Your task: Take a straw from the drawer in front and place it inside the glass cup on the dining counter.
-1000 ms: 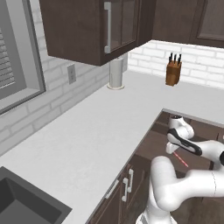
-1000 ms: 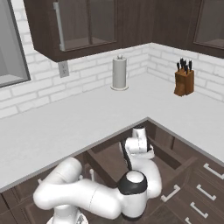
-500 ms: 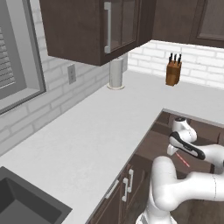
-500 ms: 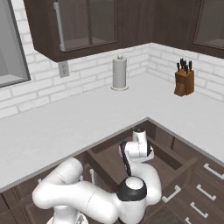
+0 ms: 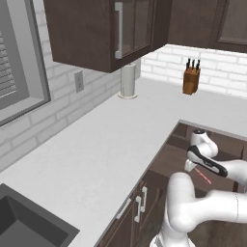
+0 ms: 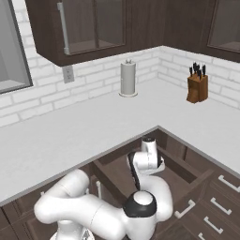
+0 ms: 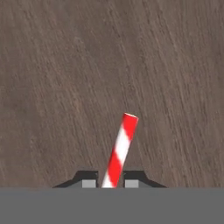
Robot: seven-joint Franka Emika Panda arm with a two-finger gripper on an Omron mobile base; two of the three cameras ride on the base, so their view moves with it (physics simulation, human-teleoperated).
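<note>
The long white-topped wall desk (image 5: 96, 149) is wrapping the corner, and the open shallow dark brown wooden drawer (image 6: 187, 171) is sitting pulled out below its edge. The white arm is reaching down into it, a little lower and further right than half a second ago. The claw (image 7: 110, 180) is closing both fingertips (image 7: 89, 181) against the thin red-and-white striped straw (image 7: 119, 151), which is tilting up just above the drawer floor.
</note>
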